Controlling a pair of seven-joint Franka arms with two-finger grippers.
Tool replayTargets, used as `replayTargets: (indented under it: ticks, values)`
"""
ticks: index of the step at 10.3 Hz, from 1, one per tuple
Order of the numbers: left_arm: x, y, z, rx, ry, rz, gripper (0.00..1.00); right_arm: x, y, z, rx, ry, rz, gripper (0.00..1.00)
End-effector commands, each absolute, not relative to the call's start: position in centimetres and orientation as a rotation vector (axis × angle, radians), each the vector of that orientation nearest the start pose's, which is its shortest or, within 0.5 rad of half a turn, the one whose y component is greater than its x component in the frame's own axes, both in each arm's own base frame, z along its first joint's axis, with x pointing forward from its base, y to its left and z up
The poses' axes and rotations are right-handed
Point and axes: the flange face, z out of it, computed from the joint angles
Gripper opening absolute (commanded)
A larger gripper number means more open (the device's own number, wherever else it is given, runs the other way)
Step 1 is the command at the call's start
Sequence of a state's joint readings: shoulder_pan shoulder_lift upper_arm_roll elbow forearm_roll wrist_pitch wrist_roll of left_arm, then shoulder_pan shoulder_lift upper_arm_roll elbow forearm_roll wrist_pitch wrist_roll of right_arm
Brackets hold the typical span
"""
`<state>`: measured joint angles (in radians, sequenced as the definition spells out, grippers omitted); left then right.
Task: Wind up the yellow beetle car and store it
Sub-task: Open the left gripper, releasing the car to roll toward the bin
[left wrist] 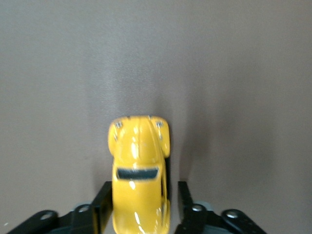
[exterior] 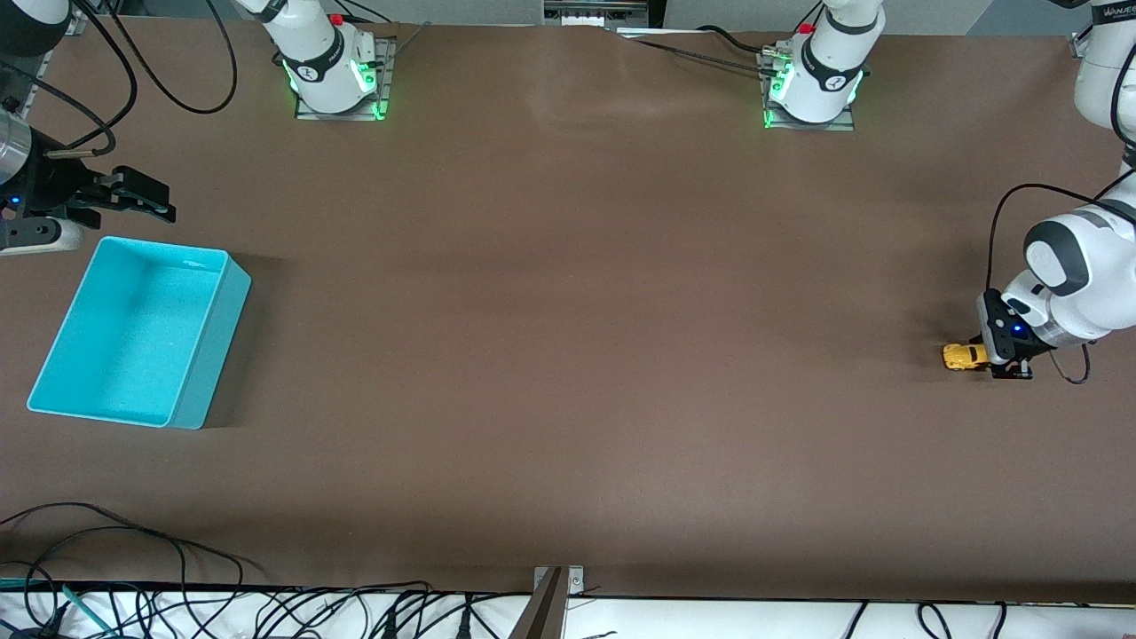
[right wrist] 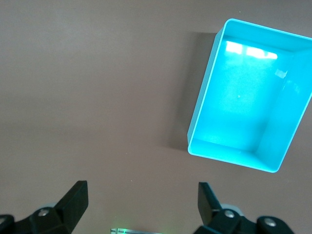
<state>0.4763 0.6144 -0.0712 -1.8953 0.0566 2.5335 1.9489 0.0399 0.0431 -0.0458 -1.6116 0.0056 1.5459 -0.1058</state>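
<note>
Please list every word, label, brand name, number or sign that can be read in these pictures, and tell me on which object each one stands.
Upper link of the left arm: dark lettering, too small and cut off to read.
Both arm bases: a small round dark emblem each, not letters.
Yellow beetle car: no text visible.
Teal bin: no text visible.
Left gripper, right gripper: no text visible.

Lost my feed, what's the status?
Left gripper down at yellow beetle car, fingers straddling it, one side gapped. Right gripper open, waiting beside teal bin. Nothing in the way.
</note>
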Motion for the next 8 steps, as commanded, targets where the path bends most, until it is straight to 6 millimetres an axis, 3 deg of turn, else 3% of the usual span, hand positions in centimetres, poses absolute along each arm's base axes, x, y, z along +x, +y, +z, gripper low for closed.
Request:
replayTargets:
  ticks: [1, 4, 7, 8]
  values:
    - [60.8, 25.5, 20.4, -2.177, 2.274, -0.003, 1.00, 56.2, -0.3, 58.3, -3.106, -0.173, 0.165, 1.00]
    - [63.2, 24.4, 25.2, -2.199, 2.347, 0.037, 1.00, 56.2, -0.3, 58.3, -3.106, -0.173, 0.162, 1.00]
    - [63.5, 23.9, 29.4, -2.300, 2.248, 0.041, 1.00, 56.2, -0.3, 58.3, -3.106, -0.173, 0.165, 1.00]
    - [63.8, 22.8, 31.3, -2.340, 2.221, 0.063, 1.00, 56.2, -0.3, 58.3, -3.106, -0.173, 0.165, 1.00]
